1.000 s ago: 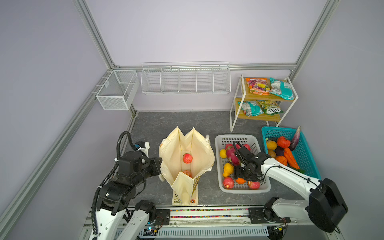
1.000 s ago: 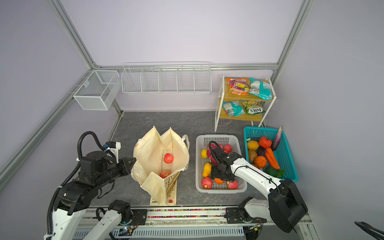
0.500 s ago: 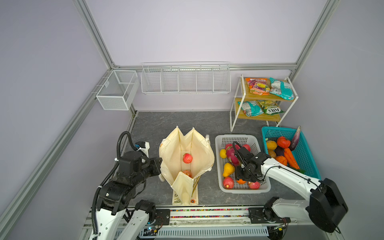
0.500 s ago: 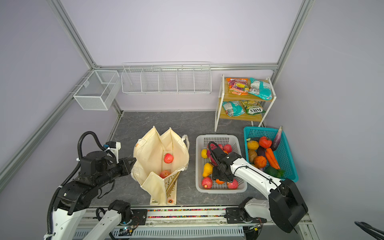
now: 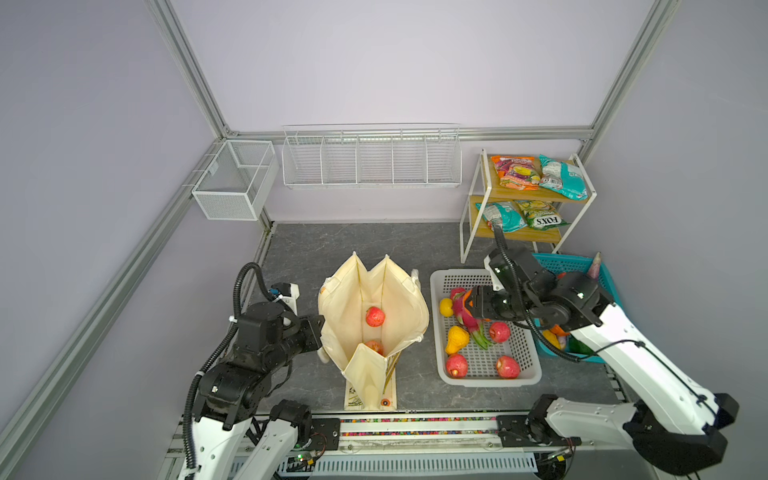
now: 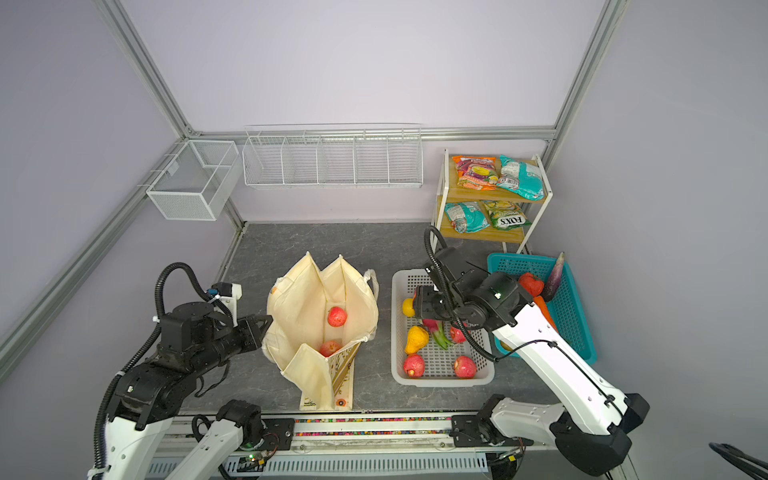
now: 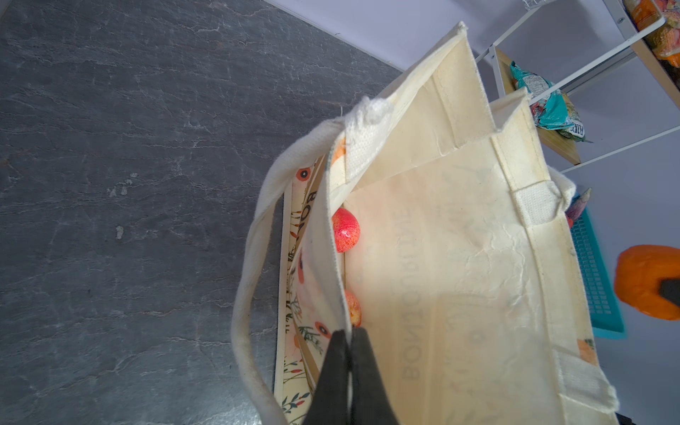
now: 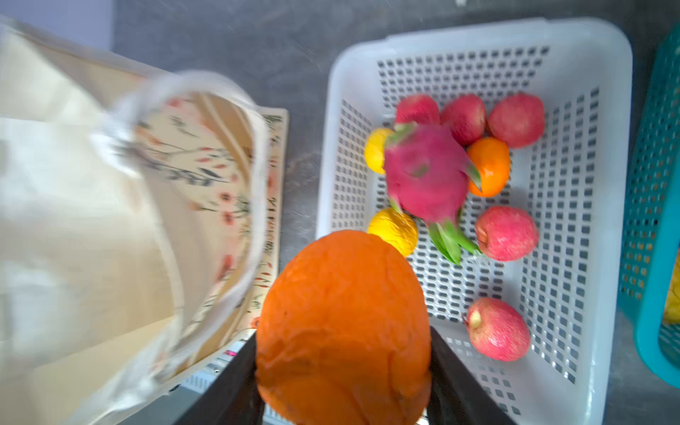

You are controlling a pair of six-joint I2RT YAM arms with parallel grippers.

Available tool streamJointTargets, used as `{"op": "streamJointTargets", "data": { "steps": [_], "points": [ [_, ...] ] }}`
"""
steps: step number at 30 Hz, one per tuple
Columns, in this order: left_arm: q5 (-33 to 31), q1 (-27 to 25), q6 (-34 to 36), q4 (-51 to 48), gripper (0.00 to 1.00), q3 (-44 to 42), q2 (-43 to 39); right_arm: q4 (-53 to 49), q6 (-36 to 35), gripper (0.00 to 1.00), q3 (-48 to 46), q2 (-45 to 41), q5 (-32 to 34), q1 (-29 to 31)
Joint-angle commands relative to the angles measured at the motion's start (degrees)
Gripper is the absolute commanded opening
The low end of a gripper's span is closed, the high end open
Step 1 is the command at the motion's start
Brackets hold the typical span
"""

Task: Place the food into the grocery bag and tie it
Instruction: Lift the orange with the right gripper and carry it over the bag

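The cream grocery bag point(image 5: 399, 291) point(image 6: 299, 299) stands open on the dark table, with two red apples point(image 5: 375, 316) point(image 6: 330, 347) inside. My left gripper point(image 5: 320, 328) point(image 7: 347, 353) is shut on the bag's near rim and holds it apart. My right gripper point(image 5: 473, 305) point(image 8: 344, 353) is shut on an orange point(image 8: 342, 323) and hangs above the white basket point(image 5: 490, 380) point(image 8: 607, 184). More food lies in that basket: a dragon fruit point(image 8: 427, 176), several red apples, yellow fruit and another orange. The held orange point(image 7: 647, 279) also shows in the left wrist view, beyond the bag's far wall.
A teal basket point(image 5: 561, 262) point(image 6: 573, 316) with carrots and an eggplant sits to the right of the white one. Snack packets lie on a two-tier shelf point(image 5: 528, 195) at the back right. Wire baskets hang on the back wall and on the left wall.
My right gripper closed on the orange down in the white basket and has risen with it. The left gripper and the bag have not moved.
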Motion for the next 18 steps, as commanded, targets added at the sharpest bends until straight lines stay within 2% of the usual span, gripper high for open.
{"op": "streamJointTargets", "data": {
  "steps": [1,5,9,13,18],
  "points": [
    [1.3,0.0,-0.8,-0.3,0.00,0.0,-0.1,-0.2,-0.1,0.62,9.9,6.5,-1.3,5.5],
    [2.0,0.0,-0.7,-0.1,0.00,0.2,-0.1,1.4,-1.5,0.62,23.1,17.4,-1.8,12.8],
    [1.7,0.0,-0.3,-0.7,0.00,0.6,0.0,1.5,-3.0,0.62,32.8,29.2,-3.9,17.1],
    [1.9,0.0,-0.5,-0.6,0.00,0.4,-0.4,1.8,-3.6,0.62,36.6,38.4,-6.2,18.7],
    [1.8,0.0,-0.2,-0.9,0.00,0.6,-0.6,2.3,-3.6,0.62,35.6,45.1,-9.1,19.2]
  ]
}}
